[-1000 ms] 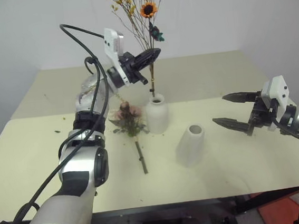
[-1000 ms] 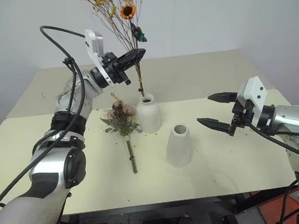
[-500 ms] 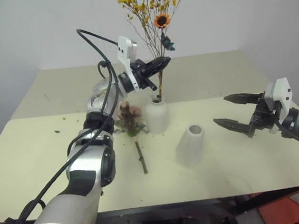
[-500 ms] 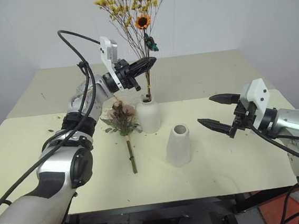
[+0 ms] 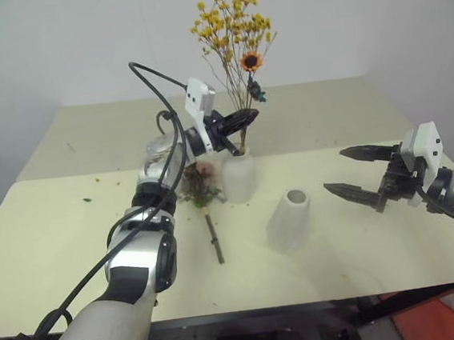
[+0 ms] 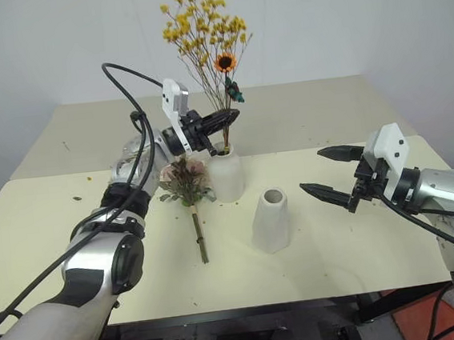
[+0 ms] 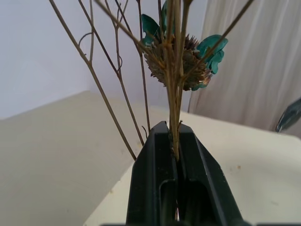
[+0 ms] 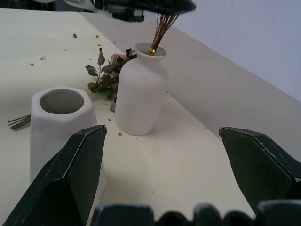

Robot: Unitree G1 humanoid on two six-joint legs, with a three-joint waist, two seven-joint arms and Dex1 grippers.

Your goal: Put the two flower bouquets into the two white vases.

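Pale yellow desk under a plain white wall: its far half is greyer than its near half, with a seam running across just behind the vases. The left end effector, pinched tight on the thin brown stems of the yellow-orange bouquet, holds them upright just above the neck of the bottle-shaped vase, the stem ends already inside its mouth. In the left wrist view the two black fingers press together with the stems caught between them, a teal-leaved dried flower head just above.

The pink rose bouquet lies flat on the desk, its blossoms touching the left side of the bottle-shaped vase and its stem pointing toward the near edge. The tapered vase stands near the bottle-shaped vase, on its near right, empty and leaning a little.

The right end effector hovers above the desk's right side with its fingers spread wide and holding nothing, well apart from both vases. Open surface stretches between it and the tapered vase, across the whole left half of the desk and along the near edge. Small bits of plant debris speck the surface. A red patch of floor shows past the near right corner.
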